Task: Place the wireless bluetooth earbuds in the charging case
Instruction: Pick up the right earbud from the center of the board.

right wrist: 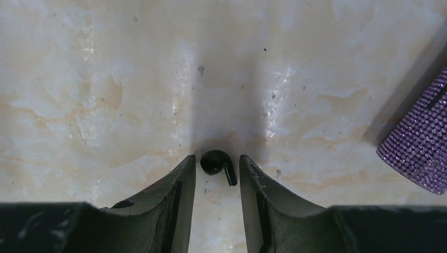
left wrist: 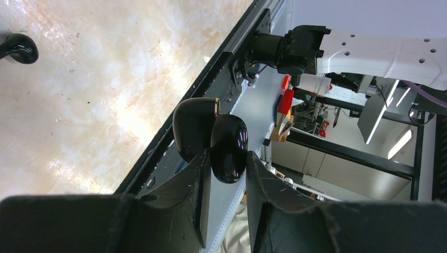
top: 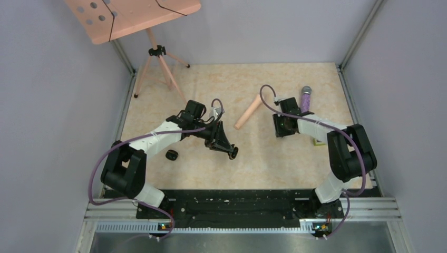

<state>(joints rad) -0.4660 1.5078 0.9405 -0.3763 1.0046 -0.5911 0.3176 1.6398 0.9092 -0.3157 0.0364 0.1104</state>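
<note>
**One earbud (right wrist: 213, 162) down, charging case (left wrist: 230, 145) aloft**

The left tool (left wrist: 226, 161) clenches the charging case, its lid hinged open, clear of the counter (left wrist: 95, 95). The right tool (right wrist: 216, 159), fingers parted, straddles the earbud, which lies on the marbled counter near a purple sparkly cylinder (right wrist: 421, 142).

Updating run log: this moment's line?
left end effector: shut on glossy black charging case | right end effector: open around tiny black earbud
</note>
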